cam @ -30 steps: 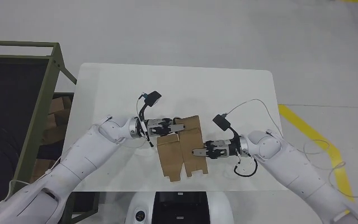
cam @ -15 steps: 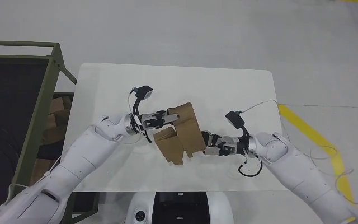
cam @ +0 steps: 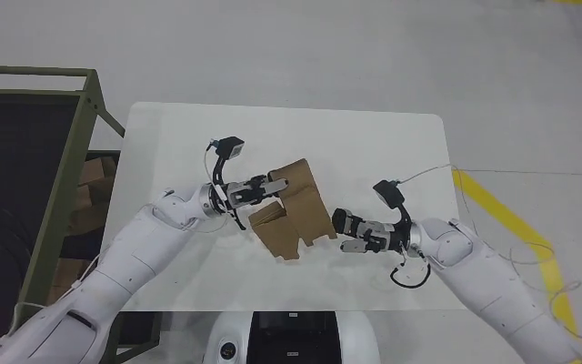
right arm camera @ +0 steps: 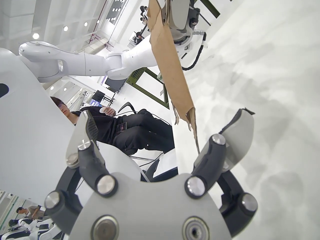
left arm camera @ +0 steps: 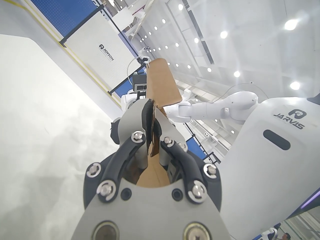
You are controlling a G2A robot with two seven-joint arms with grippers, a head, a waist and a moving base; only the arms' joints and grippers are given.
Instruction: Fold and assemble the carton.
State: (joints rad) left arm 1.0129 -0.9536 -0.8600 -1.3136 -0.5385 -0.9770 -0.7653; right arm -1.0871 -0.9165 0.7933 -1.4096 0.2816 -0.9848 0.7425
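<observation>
Top view: left end effector (cam: 273,187) pinches the creased brown cardboard carton (cam: 305,209); right end effector (cam: 341,230) gapes.

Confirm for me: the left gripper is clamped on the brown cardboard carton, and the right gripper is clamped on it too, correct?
Not quite. The left gripper is clamped on the brown cardboard carton, but the right gripper is not: the right wrist view shows its fingers spread wide open, with the carton's edge near them and ungripped.
</observation>
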